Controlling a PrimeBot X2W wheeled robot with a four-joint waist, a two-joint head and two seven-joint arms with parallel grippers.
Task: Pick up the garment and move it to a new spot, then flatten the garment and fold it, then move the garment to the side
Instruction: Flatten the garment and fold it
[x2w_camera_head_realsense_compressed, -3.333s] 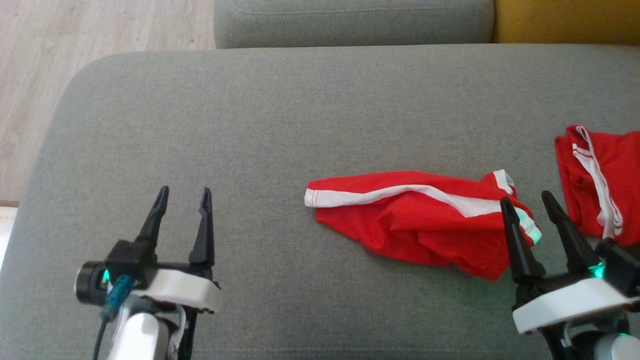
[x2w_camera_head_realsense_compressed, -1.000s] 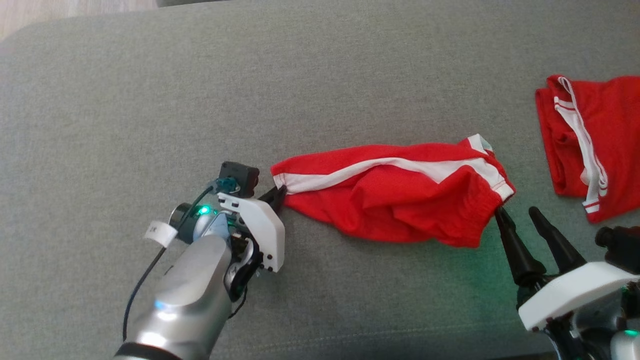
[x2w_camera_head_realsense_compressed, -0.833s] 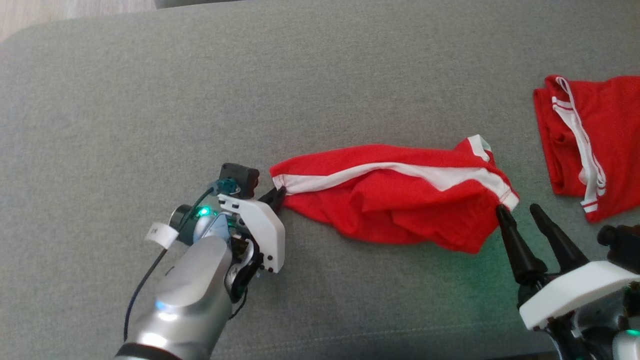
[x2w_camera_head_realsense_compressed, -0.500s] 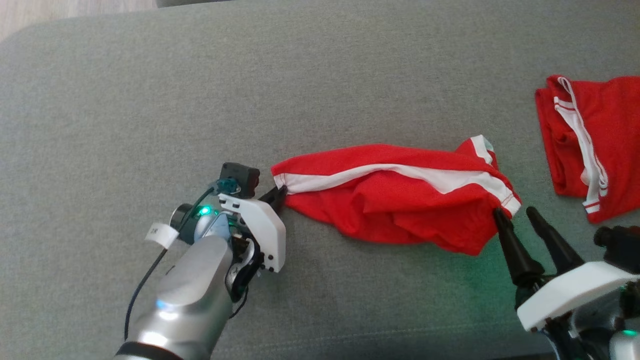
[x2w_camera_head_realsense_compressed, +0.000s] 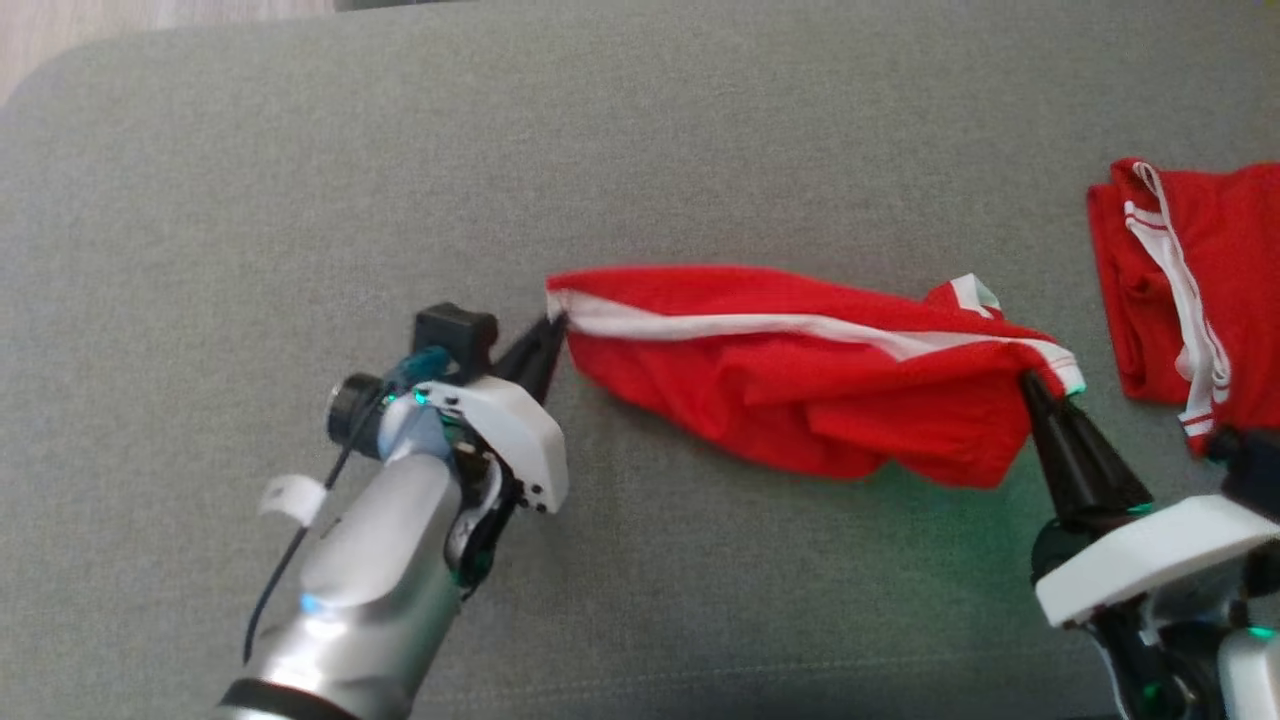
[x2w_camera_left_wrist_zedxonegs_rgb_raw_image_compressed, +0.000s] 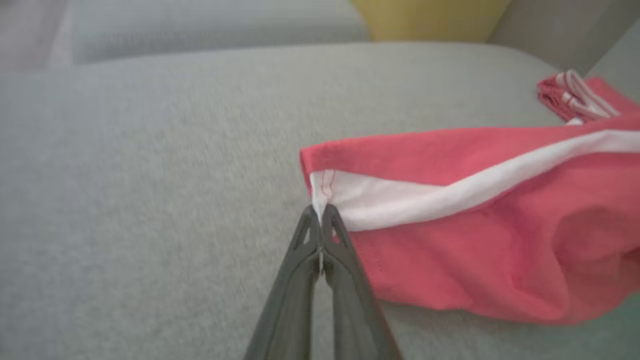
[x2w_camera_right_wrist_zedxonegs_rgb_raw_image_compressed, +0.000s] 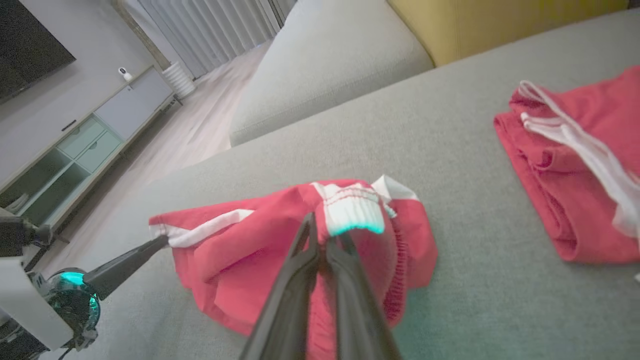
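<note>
Right gripper (x2w_camera_head_realsense_compressed: 1030, 385): nearest to us, at the lower right. We see its fingers pressed together on the white-banded corner at the garment's right end, which pins that end for a lift.
Left gripper (x2w_camera_head_realsense_compressed: 553, 325): a little farther in, at the left. Its fingers are clamped on the white hem at the opposite end, with the tips meeting on the cloth.
Garment (x2w_camera_head_realsense_compressed: 800, 390): red with a white stripe, lying on the sofa seat between the two grippers. It is drawn out lengthwise, and its lower part is bunched in folds. We judge that the two end grips are meant to let the cloth hang spread out, not crumpled, when it is carried.
Step in hand: we take this to be the pick-up, with both grips made and the lift and move not yet done.
Sofa seat (x2w_camera_head_realsense_compressed: 300, 150): a grey fabric surface that carries everything. The broad bare stretch at the left looks to us a likely new spot.
Second red garment (x2w_camera_head_realsense_compressed: 1190, 290): folded at the far right, well apart from the held one. We suppose it lies there to keep the middle free.
Yellow cushion (x2w_camera_right_wrist_zedxonegs_rgb_raw_image_compressed: 500, 25): farthest back, beyond the seat.
</note>
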